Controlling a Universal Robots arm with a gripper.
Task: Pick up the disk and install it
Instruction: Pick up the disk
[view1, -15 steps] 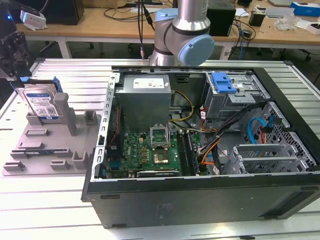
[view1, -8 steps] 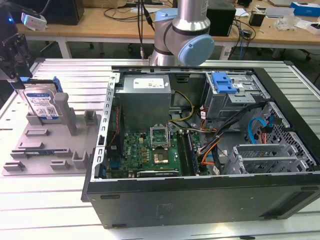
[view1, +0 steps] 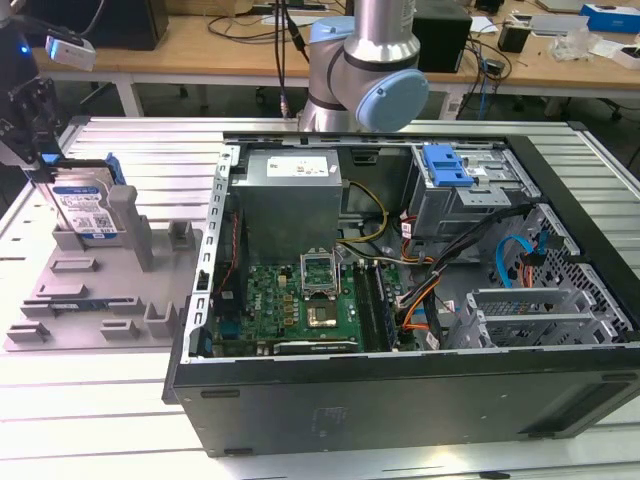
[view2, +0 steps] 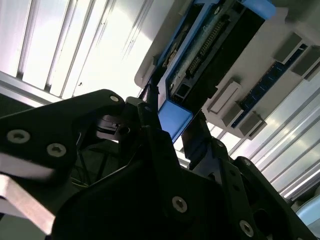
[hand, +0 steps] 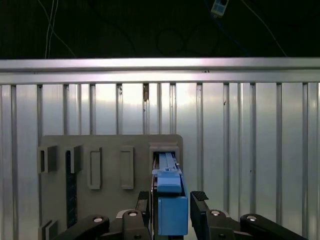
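The disk (view1: 85, 208) stands on edge in a slot at the far end of the grey fixture tray (view1: 100, 300), at the exterior view's left. Its white-and-blue label faces outward and a blue carrier frames it. My gripper (view1: 42, 165) hangs right at its top edge. In the first wrist view the disk's blue carrier end (hand: 171, 200) sits between my two black fingers (hand: 200, 202), with a finger against each side, so the gripper (hand: 171, 207) is closed on it. The second wrist view shows the same blue end of the disk (view2: 174, 120) between the fingertips (view2: 150, 95).
An open computer case (view1: 400, 250) fills the exterior view's right, with a motherboard, cables and a drive cage (view1: 470, 200) topped by a blue latch (view1: 445, 165). The arm's base (view1: 365, 70) stands behind it. Grey posts (view1: 135, 230) rise from the tray beside the disk.
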